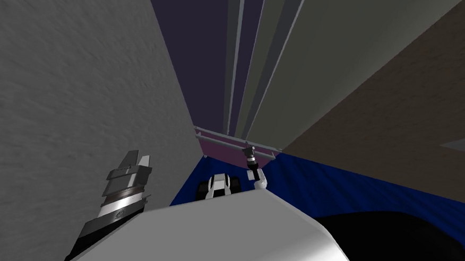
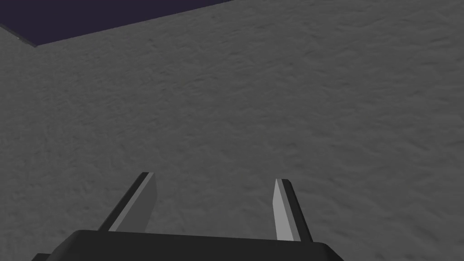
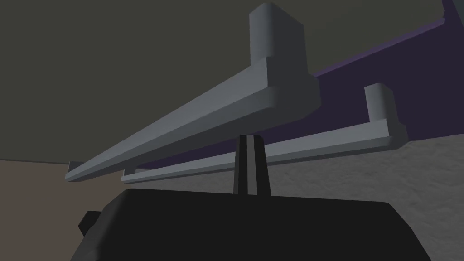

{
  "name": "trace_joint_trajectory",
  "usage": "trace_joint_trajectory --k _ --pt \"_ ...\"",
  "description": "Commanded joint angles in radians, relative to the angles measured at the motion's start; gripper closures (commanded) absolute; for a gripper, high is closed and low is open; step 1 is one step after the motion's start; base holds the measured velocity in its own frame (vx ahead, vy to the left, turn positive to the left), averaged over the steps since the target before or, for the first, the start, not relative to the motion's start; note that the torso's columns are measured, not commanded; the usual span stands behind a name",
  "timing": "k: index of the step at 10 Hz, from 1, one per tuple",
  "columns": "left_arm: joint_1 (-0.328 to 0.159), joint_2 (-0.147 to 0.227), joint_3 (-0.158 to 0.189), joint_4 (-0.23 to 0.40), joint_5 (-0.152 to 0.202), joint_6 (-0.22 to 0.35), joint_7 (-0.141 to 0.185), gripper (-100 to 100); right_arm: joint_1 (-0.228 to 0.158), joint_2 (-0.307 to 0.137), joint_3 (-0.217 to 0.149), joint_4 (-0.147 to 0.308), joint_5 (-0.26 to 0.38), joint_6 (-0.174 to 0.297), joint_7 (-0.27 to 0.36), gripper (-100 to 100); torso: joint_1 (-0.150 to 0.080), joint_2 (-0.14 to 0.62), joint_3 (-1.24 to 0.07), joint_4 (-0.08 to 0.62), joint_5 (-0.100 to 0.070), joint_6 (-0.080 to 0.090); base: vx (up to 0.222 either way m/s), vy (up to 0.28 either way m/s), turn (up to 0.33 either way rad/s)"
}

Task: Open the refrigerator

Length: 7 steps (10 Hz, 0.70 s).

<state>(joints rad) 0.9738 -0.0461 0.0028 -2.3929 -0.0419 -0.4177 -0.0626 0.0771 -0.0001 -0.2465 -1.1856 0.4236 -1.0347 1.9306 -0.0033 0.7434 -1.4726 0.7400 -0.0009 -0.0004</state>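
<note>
Facing the refrigerator handle (image 3: 190, 122) at its 12 o'clock, right gripper (image 3: 252, 145) held blades pressed together; likely needed spreading to straddle it. Left gripper (image 2: 213, 181) stood spread.

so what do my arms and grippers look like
The left gripper and right gripper are each a dark box with two thin light grey blade fingers, dark-edged. The left forearm is black with a silvery band and grey stepped collars; the right arm is white with dark joints.

Left gripper (image 2: 216, 206), fingers (image 2: 141, 204) spread apart with nothing between them, facing a rough grey wall (image 2: 272, 113) bordered by a dark purple area (image 2: 90, 18).
</note>
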Motion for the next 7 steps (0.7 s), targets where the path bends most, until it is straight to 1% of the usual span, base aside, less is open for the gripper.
trace_joint_trajectory --k 1,3,5,7 --pt "0.000 0.000 0.000 0.000 0.000 0.000 0.000 0 -0.014 -0.031 0.032 -0.005 0.015 0.003 -0.052 100 0.004 -0.004 -0.002 -0.001 0.001 0.000 -0.208 -0.102 0.077" --pt "0.000 0.000 0.000 0.000 0.000 0.000 0.000 0 -0.027 -0.058 0.059 -0.007 0.027 0.004 -0.096 100 0.004 -0.005 -0.003 -0.002 0.001 0.000 -0.239 -0.121 0.072" --pt "0.000 0.000 0.000 0.000 0.000 0.000 0.000 0 -0.039 -0.085 0.087 -0.008 0.039 0.004 -0.139 100 0.001 -0.006 -0.004 -0.002 0.000 0.000 -0.229 -0.168 0.066" --pt "0.000 0.000 0.000 0.000 0.000 0.000 0.000 0 -0.052 -0.111 0.114 -0.010 0.052 0.004 -0.182 100 0.003 -0.006 -0.004 -0.002 0.001 0.000 -0.213 -0.148 0.091"
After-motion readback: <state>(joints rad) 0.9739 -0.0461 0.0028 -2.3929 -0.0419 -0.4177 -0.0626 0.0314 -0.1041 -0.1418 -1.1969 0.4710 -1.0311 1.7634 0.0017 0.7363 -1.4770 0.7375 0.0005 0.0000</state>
